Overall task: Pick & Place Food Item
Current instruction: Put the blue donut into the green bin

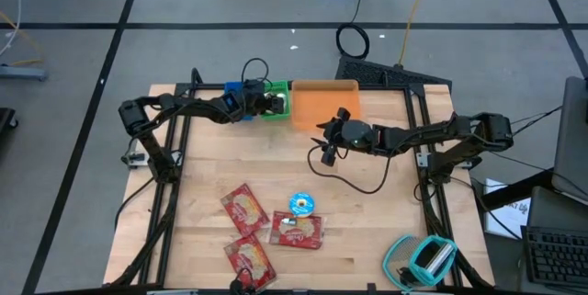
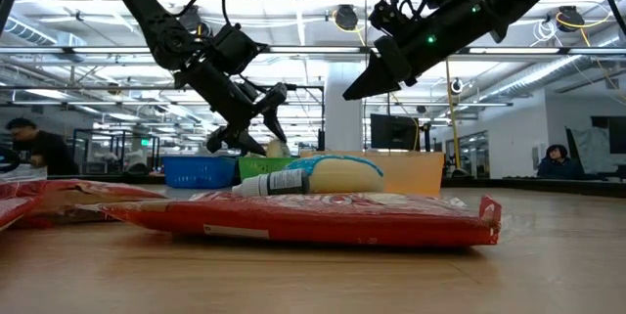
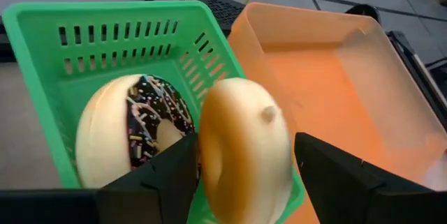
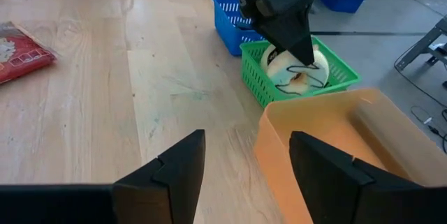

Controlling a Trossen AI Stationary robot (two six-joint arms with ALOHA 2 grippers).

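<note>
Donut, pale-iced with dark drizzled lines, sits between the left end effector [image 3: 241, 182] fingers above the green basket [image 3: 42, 35]; fingers spread apart on both sides, not visibly pressing it, so it looks released and dropping. A second donut with chocolate icing and sprinkles [image 3: 133, 133] already lies in the basket, just beside.

Judgement: step in hand is the drop-off. To do it well, keep the fingers wide, lift straight up, clear the basket rim, and avoid nudging the drizzled donut, which hangs near the edge toward the orange bin [image 3: 349, 84]. It could roll over that wall if clipped.

Right end effector [image 4: 244, 165] hovers with fingers parted, holding nothing, over the tabletop [image 1: 202, 166] near the orange bin's front corner. Waiting.

Surface: pale wood planks. Blue basket [image 1: 235, 88] left of the green one at the far edge. Three red snack packets [image 1: 246, 209] and a blue-iced donut [image 1: 301, 205] lie near the front edge, well apart from the baskets.

Room: open lab, ceiling lights, desks; people seated far behind.
</note>
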